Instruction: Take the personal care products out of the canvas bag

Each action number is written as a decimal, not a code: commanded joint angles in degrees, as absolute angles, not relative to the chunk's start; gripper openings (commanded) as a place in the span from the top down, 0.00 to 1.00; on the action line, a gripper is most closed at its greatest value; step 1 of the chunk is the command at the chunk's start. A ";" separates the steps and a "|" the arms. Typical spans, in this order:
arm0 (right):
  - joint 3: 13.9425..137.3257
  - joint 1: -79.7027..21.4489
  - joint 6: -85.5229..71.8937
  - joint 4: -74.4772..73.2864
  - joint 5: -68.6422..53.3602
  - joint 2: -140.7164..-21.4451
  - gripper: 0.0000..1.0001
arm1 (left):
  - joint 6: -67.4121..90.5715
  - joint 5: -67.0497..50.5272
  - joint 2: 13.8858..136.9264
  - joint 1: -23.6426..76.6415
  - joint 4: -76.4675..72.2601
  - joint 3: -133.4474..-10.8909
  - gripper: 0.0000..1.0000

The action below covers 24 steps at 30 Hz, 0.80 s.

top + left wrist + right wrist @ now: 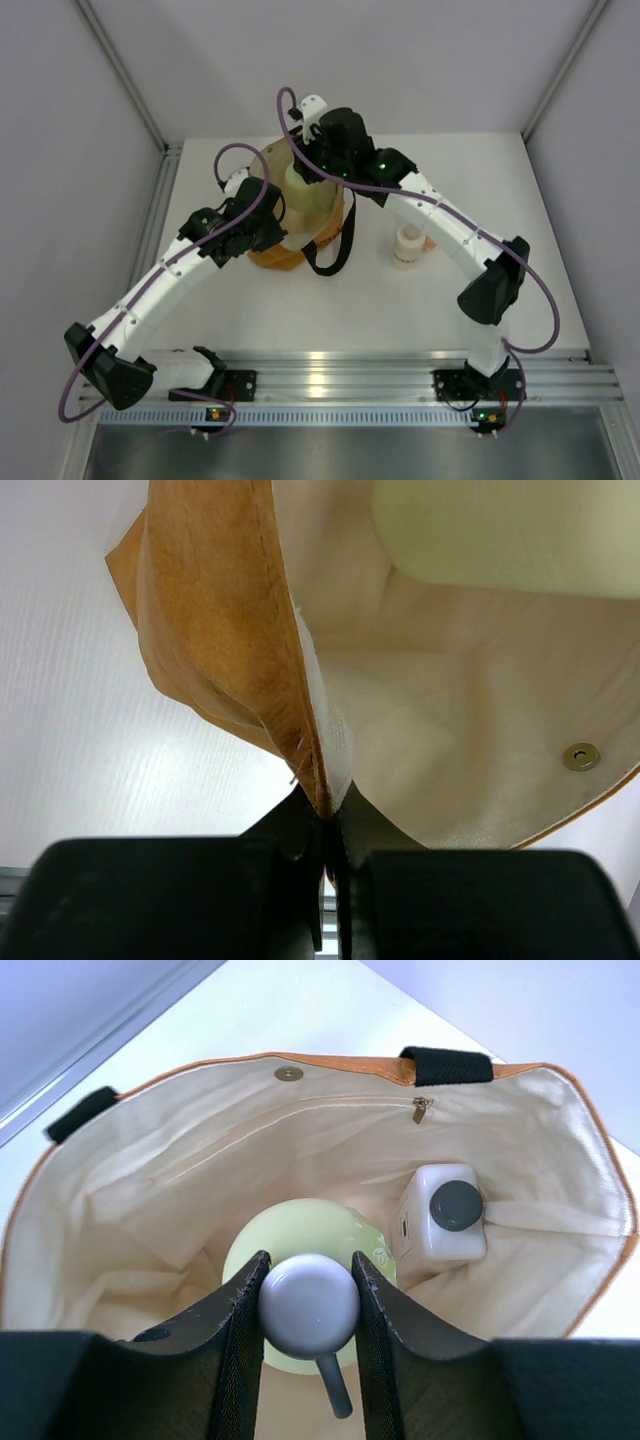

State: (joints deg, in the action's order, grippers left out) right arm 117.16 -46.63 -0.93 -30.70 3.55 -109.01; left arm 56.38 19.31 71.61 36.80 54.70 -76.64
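Note:
The canvas bag (275, 256) stands open at the table's middle, with cream lining (190, 1195) and mustard outside (215, 610). My right gripper (312, 158) reaches into it from above. In the right wrist view the gripper (310, 1260) is shut on the grey-white cap of the pale yellow-green bottle (300, 1225), which stands upright and also shows in the top view (298, 188) and the left wrist view (500, 530). The white bottle with dark cap (445, 1215) stands inside the bag beside it. My left gripper (272, 232) (330, 815) is shut on the bag's rim. The squat white jar (407, 246) and orange-pink bottle (428, 243) stand on the table.
The bag's black strap handle (335, 255) lies on the table in front of the bag. A side rail (155, 215) runs along the table's left edge. Walls close in the back and sides.

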 commanded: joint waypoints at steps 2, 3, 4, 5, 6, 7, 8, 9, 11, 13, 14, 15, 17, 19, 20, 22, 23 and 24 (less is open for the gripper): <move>124.27 -47.99 1.41 -27.51 3.08 -100.73 1.00 | 56.16 19.34 70.66 36.65 53.26 -77.96 1.00; 124.54 -47.90 1.32 -27.86 2.90 -99.68 1.00 | 56.16 19.25 70.75 36.65 53.26 -77.96 1.00; 124.89 -47.90 1.23 -28.12 2.81 -99.23 1.00 | 56.16 19.25 70.75 36.65 53.26 -77.87 1.00; 125.24 -47.90 1.32 -29.00 2.73 -98.79 1.00 | 56.25 19.34 70.75 36.65 53.26 -77.87 1.00; 126.03 -47.90 1.32 -29.44 2.90 -97.92 1.00 | 56.25 19.34 70.75 36.65 53.26 -77.78 1.00; 126.21 -47.99 1.41 -30.05 2.99 -97.48 1.00 | 56.25 19.34 70.75 36.65 53.26 -77.70 1.00; 126.47 -47.90 1.41 -30.23 3.08 -96.86 1.00 | 56.25 19.34 70.66 36.65 53.17 -77.61 1.00; 126.56 -47.90 1.32 -30.41 3.25 -95.72 1.00 | 56.34 19.34 70.84 36.65 53.26 -77.52 1.00; 126.65 -47.81 1.23 -30.59 3.43 -94.66 1.00 | 56.51 19.34 70.93 36.65 53.17 -77.43 1.00; 126.83 -47.73 1.05 -30.76 4.13 -93.34 1.00 | 56.60 18.99 71.10 36.65 53.17 -77.34 1.00; 127.26 -47.72 0.88 -30.94 4.57 -92.82 1.00 | 56.69 18.90 71.28 36.65 53.17 -77.34 1.00; 127.44 -47.64 0.79 -31.29 5.44 -92.12 1.00 | 56.69 18.72 71.28 36.65 53.09 -77.34 1.00; 127.88 -47.46 0.88 -31.46 6.50 -91.32 1.00 | 56.86 18.55 71.37 36.74 53.17 -77.34 1.00; 127.88 -47.29 1.75 -31.64 8.60 -90.09 1.00 | 57.04 18.46 71.37 36.65 53.17 -77.26 1.00; 128.05 -47.37 2.11 -31.99 9.92 -89.65 1.00 | 57.04 18.37 71.37 36.65 53.17 -77.26 1.00; 127.97 -46.94 3.25 -33.21 13.44 -89.12 1.00 | 57.13 18.11 71.28 36.74 53.17 -77.17 1.00; 127.88 -46.85 3.43 -33.74 14.67 -88.95 1.00 | 57.30 18.02 71.28 36.65 53.17 -77.08 1.00; 127.62 -46.41 3.60 -34.10 16.24 -88.42 1.00 | 57.30 18.02 71.28 36.65 53.17 -77.17 1.00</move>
